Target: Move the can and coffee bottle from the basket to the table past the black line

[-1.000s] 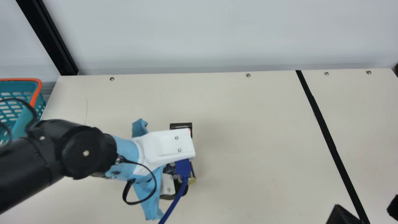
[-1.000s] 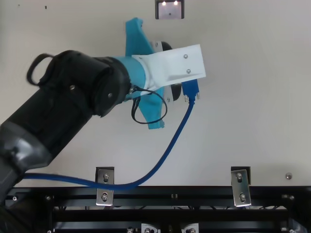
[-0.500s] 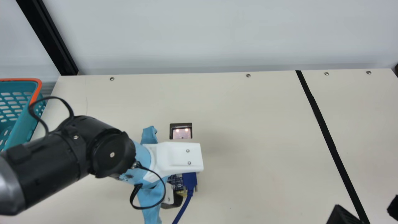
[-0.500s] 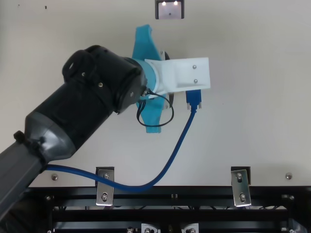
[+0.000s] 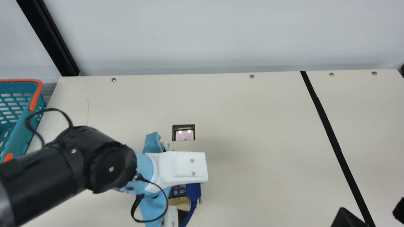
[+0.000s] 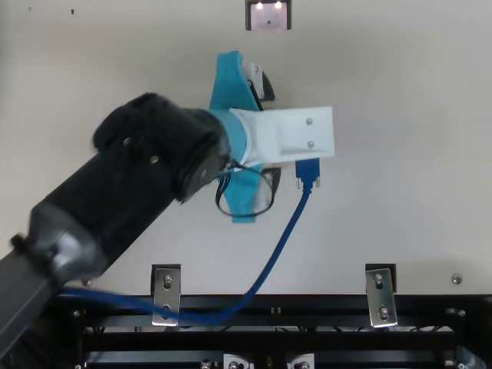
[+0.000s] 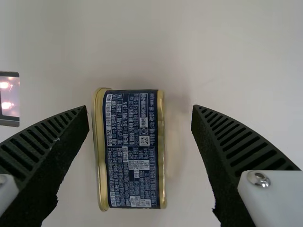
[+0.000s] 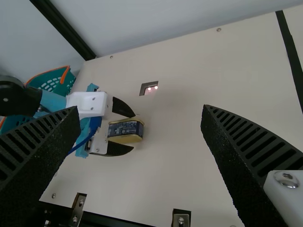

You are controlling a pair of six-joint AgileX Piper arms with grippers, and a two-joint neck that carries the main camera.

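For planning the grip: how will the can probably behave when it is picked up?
The can looks like metal with gold rims, so it should be stiff. Its flat faces make rolling unlikely. Bare metal might slip a little, but the left gripper has ribbed fingers, which should help.

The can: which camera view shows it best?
The left wrist view: the can lies uncovered, blue label and both gold rims in sight. The right wrist view shows it smaller, between the fingers of the left gripper; the main view, part of it below the white bracket, which covers that spot in the top view.
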